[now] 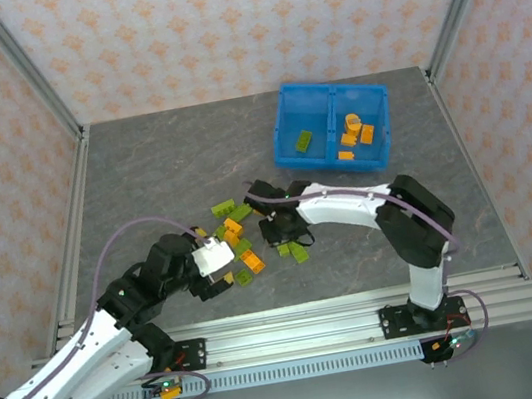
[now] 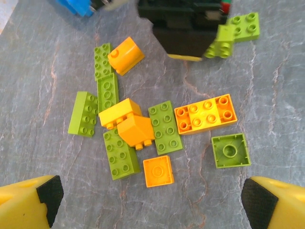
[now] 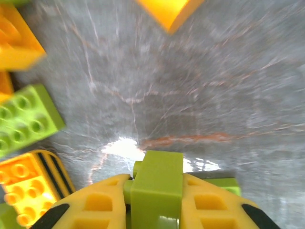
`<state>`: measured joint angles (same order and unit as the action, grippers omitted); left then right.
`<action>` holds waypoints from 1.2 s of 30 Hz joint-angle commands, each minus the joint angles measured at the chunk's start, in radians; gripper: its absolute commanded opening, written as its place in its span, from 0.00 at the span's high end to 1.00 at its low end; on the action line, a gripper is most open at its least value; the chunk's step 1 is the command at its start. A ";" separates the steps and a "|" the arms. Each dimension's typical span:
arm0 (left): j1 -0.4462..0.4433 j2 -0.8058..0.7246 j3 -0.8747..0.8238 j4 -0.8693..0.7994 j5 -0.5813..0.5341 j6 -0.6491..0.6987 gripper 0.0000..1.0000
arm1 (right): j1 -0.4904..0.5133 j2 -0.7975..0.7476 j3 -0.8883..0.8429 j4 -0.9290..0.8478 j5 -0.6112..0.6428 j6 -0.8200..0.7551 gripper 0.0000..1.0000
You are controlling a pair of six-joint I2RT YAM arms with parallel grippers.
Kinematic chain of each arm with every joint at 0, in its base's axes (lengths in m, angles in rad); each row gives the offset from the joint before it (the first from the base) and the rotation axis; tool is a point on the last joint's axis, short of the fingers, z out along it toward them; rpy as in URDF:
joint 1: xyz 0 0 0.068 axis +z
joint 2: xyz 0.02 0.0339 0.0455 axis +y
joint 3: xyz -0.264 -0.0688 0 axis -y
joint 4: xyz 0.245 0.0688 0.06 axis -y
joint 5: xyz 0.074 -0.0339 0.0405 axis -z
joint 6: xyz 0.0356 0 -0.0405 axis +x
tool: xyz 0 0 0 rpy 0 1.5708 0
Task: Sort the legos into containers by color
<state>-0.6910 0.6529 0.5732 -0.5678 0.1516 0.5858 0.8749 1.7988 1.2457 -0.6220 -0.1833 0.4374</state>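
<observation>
Lime green and orange legos lie in a loose pile on the grey table. From the left wrist view I see an orange square brick, a long orange brick and several green ones. My left gripper hovers open just short of the pile, with nothing between its fingers. My right gripper is shut on a lime green lego, low over the table at the pile's right side. The blue bin holds one green brick on its left and orange bricks on its right.
A dark-striped orange brick and a green brick lie close to my right gripper's left side. Metal frame posts and a patterned wall ring the table. Bare table spreads left of the pile and in front of the bin.
</observation>
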 commanded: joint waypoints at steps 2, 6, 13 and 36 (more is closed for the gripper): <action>0.010 -0.060 0.008 0.002 0.096 0.024 0.00 | -0.074 -0.163 0.026 0.049 0.060 0.024 0.84; 0.011 -0.105 -0.008 0.018 0.093 0.023 0.00 | -0.165 -0.191 0.092 0.068 0.248 -0.054 0.83; 0.010 -0.152 -0.019 0.031 0.051 -0.003 0.00 | -0.377 -0.006 0.290 0.165 0.363 -0.119 0.84; 0.011 -0.149 -0.016 0.059 -0.010 -0.082 0.00 | -0.515 0.428 0.868 -0.009 0.118 0.015 0.54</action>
<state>-0.6910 0.4957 0.5610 -0.5480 0.1673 0.5213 0.3592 2.3360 2.1246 -0.5934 -0.0505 0.4492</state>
